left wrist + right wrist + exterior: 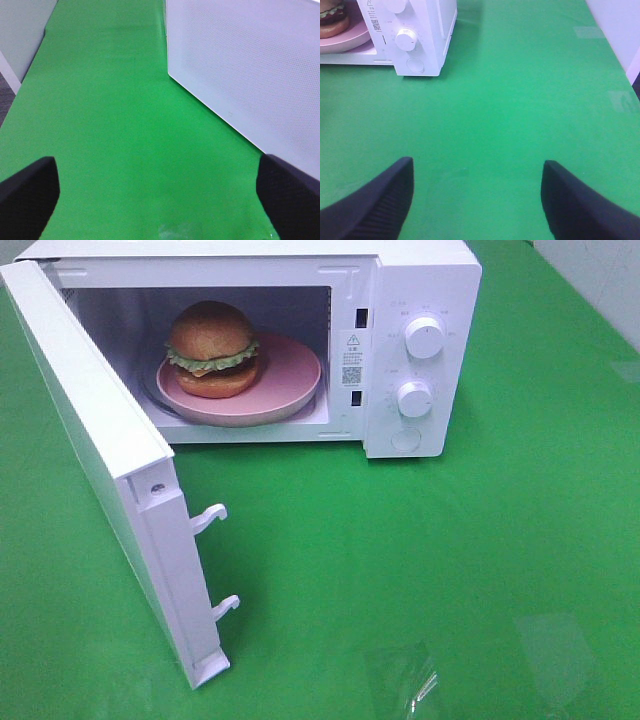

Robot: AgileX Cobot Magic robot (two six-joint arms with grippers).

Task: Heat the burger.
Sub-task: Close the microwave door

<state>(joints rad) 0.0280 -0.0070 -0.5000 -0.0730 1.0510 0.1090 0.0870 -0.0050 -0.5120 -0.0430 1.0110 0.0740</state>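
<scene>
The burger (pixel 212 350), a glossy brown bun with green lettuce, sits on a pink plate (pixel 290 380) inside the white microwave (pixel 420 300). Its door (pixel 100 470) hangs wide open toward the front left. Neither arm shows in the exterior high view. In the left wrist view my left gripper (pixel 157 200) is open over bare green cloth, beside the door's outer face (pixel 250 65). In the right wrist view my right gripper (pixel 477 200) is open and empty, well back from the microwave (pixel 420 30); an edge of the burger (pixel 332 17) and plate (pixel 347 40) shows there.
Two white knobs (pixel 424 337) and a round button (pixel 405 440) are on the microwave's right panel. Two door latch hooks (pixel 212 517) jut from the open door's edge. Green cloth (pixel 450 570) covers the table, with a shiny patch (pixel 405 680) near the front.
</scene>
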